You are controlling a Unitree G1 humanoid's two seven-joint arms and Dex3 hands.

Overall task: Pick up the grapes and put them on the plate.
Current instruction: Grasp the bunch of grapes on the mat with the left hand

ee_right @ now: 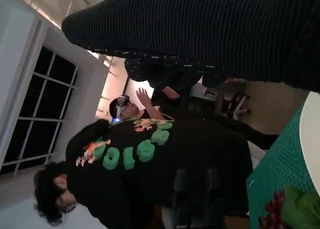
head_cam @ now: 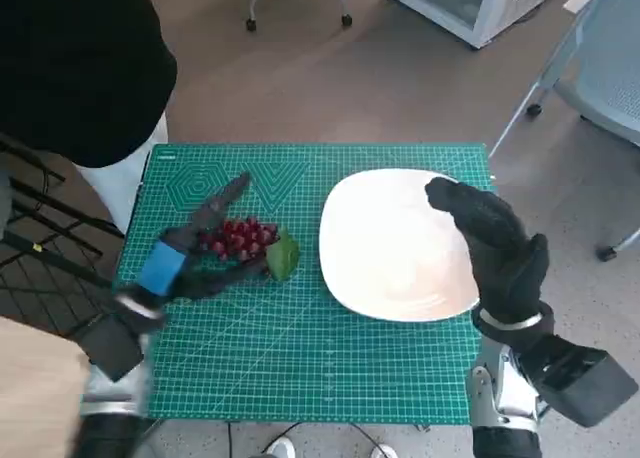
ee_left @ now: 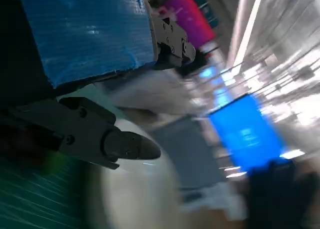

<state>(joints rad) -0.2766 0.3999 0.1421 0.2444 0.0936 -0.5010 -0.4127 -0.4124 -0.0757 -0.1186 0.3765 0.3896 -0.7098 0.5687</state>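
Left hand (head_cam: pixel 195 246) reaches over the grapes (head_cam: pixel 238 237), fingers apart above them, holding nothing.

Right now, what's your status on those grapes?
Left hand open, fingers above grapes, not lifted. Right hand open above plate. Plate bare, nothing blocking.
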